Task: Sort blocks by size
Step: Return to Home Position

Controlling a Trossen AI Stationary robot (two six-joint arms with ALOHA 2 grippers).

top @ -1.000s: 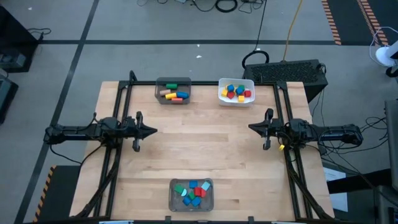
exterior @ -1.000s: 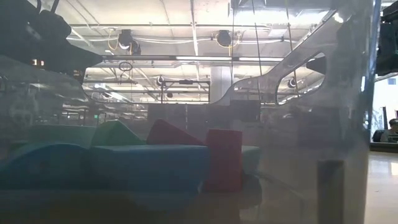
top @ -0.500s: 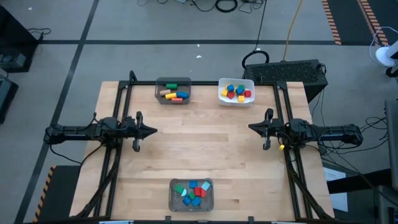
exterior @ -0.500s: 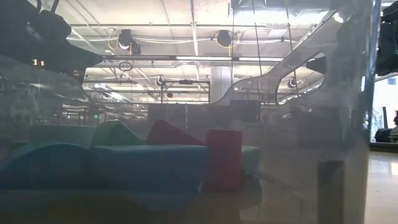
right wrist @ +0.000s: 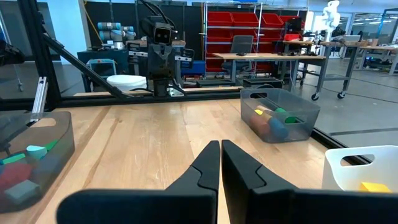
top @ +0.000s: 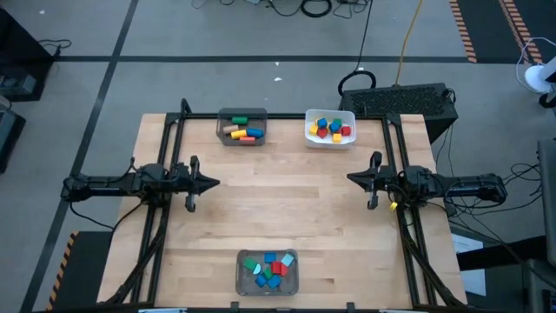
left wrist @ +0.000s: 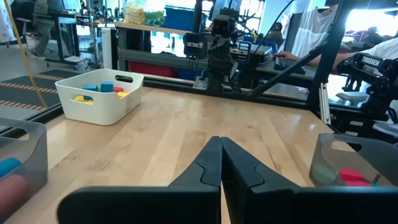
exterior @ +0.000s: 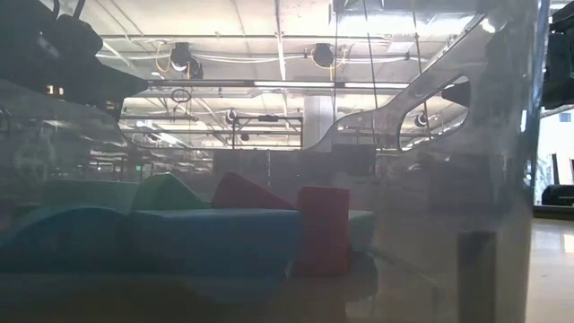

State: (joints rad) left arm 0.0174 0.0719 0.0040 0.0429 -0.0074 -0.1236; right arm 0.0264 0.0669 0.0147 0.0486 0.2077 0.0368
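At left: left tool point(top: 215, 183), dark, fingers pressed together into a point, over edge of counter point(top: 287, 213), pale wood-grain planks. Far edge: far grey bin point(top: 241, 112), translucent, rectangular, holds long blocks point(top: 243, 132): bars and cylinders in green, tan, yellow, orange, blue. Near edge: near grey bin point(top: 240, 274), same make, chunky green, blue, red, teal pieces. Far edge: white bin point(top: 330, 112), opaque, small blue, red, yellow cubes. At right: right tool point(top: 349, 178), fingers together. Count: 2 tools, 3 bins; blocks too small to count.
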